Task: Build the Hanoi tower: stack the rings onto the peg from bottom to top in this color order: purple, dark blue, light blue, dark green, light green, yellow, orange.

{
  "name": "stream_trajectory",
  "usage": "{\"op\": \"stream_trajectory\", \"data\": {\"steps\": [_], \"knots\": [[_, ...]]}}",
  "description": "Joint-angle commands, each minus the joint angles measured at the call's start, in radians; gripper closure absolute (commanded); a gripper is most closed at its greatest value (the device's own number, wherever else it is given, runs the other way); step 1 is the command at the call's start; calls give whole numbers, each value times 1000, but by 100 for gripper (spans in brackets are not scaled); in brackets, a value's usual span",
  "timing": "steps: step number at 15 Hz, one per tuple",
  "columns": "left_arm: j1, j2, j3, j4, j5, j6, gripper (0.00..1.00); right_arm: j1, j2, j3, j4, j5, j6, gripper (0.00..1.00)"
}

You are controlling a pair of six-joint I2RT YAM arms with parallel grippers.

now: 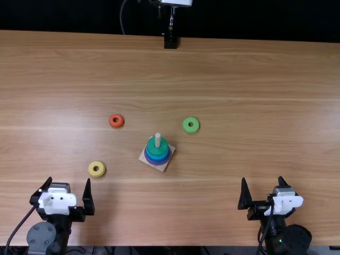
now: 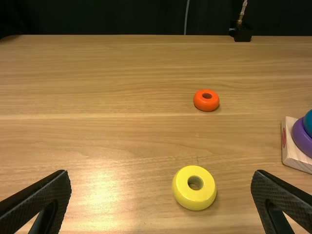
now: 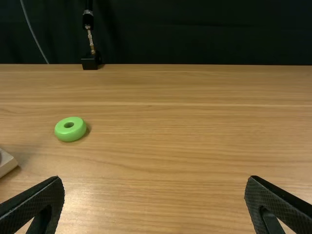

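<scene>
Spread wide and empty like the left hand (image 1: 69, 179), the right hand (image 1: 262, 179) should grip the light green ring (image 3: 70, 132) squarely, then lower it level over the peg (image 1: 158, 139).

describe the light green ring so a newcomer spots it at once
In the top view, find the peg on the wooden table. Right of it, slightly farther back, lies the light green ring. The dark green ring sits on the peg; the orange ring and yellow ring lie left of it.
</scene>
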Motion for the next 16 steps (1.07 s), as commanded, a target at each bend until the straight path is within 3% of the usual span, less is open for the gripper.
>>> {"op": "stream_trajectory", "data": {"steps": [1,13,16], "knots": [[11,-12,-106,-84,9,16,0,-12,-12,-65,-63,-4,1,0],[11,-12,-106,-84,9,16,0,-9,-12,-65,-63,-6,1,0],[11,-12,-106,-84,9,16,0,0,-12,-66,-57,4,5,0]]}}
